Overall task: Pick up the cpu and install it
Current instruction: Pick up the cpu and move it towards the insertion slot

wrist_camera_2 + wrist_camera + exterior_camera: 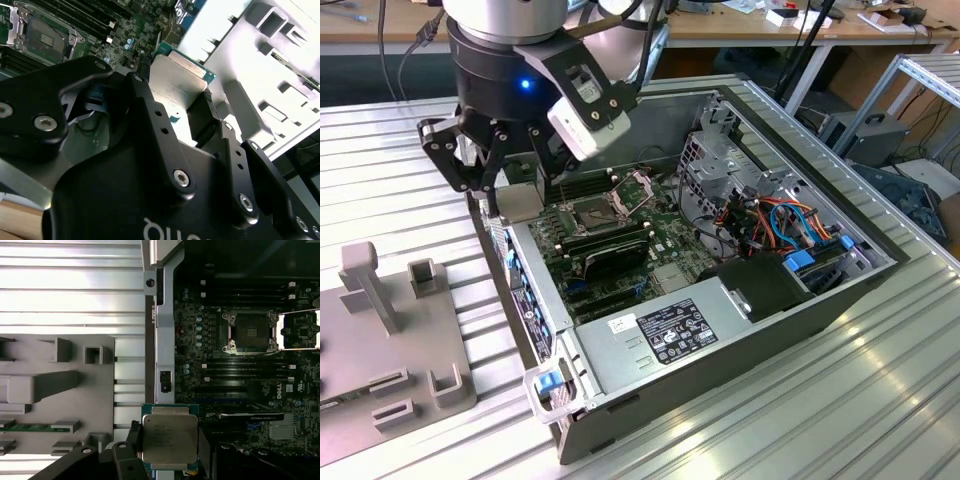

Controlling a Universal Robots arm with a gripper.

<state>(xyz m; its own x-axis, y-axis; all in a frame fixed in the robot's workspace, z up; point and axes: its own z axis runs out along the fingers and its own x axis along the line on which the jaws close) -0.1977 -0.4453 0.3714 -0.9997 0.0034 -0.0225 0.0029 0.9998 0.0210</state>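
Pinching the cpu [170,439] by opposite edges, seemingly to leave its underside free, the gripper [513,195] is holding it level above the case rim [165,330], the open socket [592,213] at three o'clock in the exterior view.

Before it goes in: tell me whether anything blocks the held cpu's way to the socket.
Nothing visible does. The end effector holds the cpu; the socket lies bare, its hinged plate swung open.
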